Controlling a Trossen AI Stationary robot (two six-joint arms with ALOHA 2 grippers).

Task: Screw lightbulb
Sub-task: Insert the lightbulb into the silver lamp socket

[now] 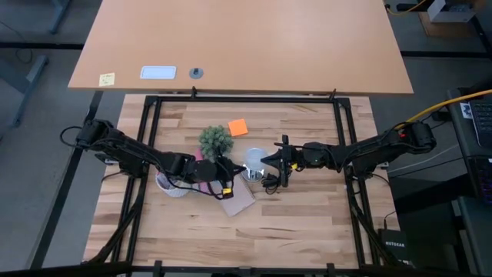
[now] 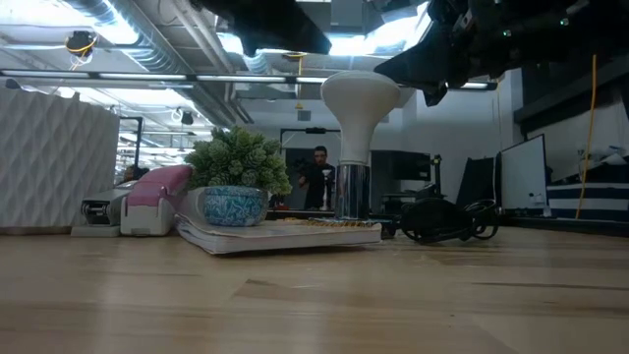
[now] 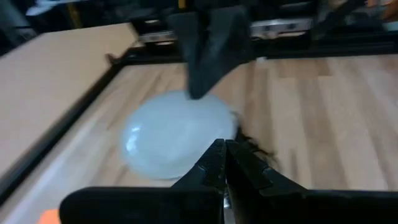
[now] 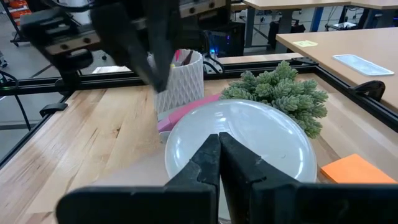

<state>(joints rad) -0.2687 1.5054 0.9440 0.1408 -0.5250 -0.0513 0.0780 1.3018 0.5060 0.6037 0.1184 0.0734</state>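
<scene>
The lightbulb [image 2: 359,98] stands upright, its frosted white globe on top and its neck [image 2: 354,147] down in the shiny silver socket [image 2: 351,202]. The socket rests beside a notebook [image 2: 285,234] at the table's middle. The bulb also shows in the high view [image 1: 254,159]. My left gripper [image 3: 224,155] is shut, just left of the globe and above it. My right gripper [image 4: 219,149] is shut, its tips over the globe's upper right side [image 2: 395,87]. The socket's black cord [image 2: 442,221] lies to the right. My right gripper's shut fingertips stand close against the upper right of the bulb's globe [image 4: 249,143], coming level from the table's right. I cannot tell whether they touch it. My left gripper touches nothing that I can see.
A small green plant in a blue pot [image 2: 236,182] and a pink stapler [image 2: 157,197] stand left of the bulb. A white ribbed cup [image 1: 171,185] sits under the left arm. An orange note [image 1: 238,127] lies behind the bulb. A person [image 2: 319,172] stands far behind the table.
</scene>
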